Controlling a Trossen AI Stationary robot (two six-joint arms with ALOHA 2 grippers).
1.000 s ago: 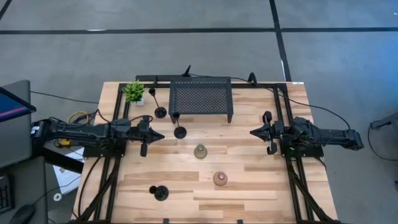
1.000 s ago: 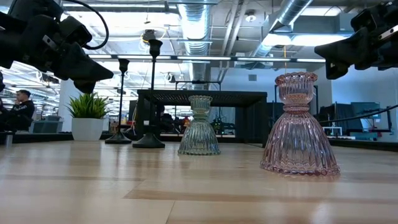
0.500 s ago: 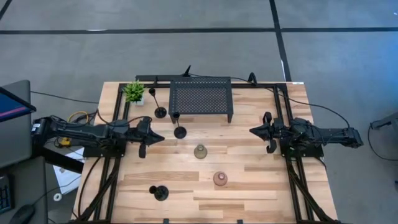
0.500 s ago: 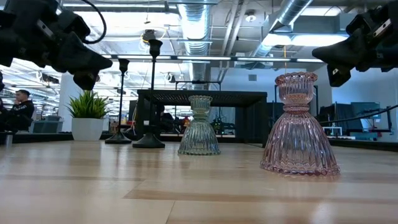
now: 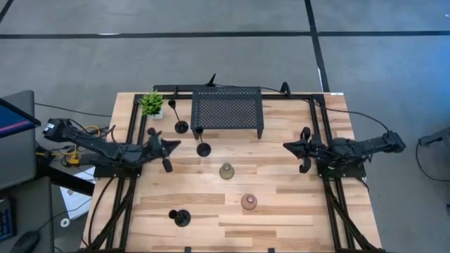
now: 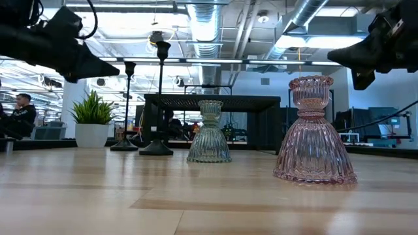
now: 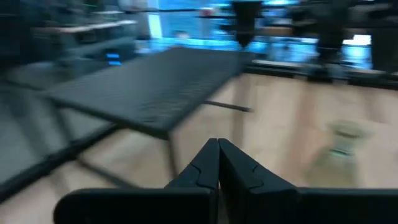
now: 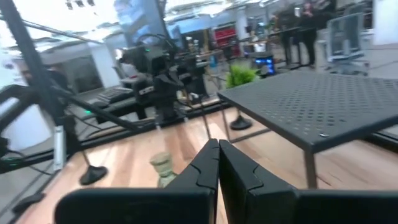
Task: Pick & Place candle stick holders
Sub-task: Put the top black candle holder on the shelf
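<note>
We hold our left gripper point(image 5: 171, 144) at nine o'clock and right gripper point(image 5: 287, 147) at three, both pinched together and empty, since no holders point(image 5: 226, 171) are picked yet.

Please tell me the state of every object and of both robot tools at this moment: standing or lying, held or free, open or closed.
Left tool: shut, empty, above the table.
Right tool: shut, empty, above the table.
Pink holder: upright, free.
Green-grey holder: upright, free.
Two black holders near the stand: upright, free.
Black holder at the near edge: free; upright or lying, cannot tell.
Plant: upright.
Stand: on its legs, nothing on top.
</note>
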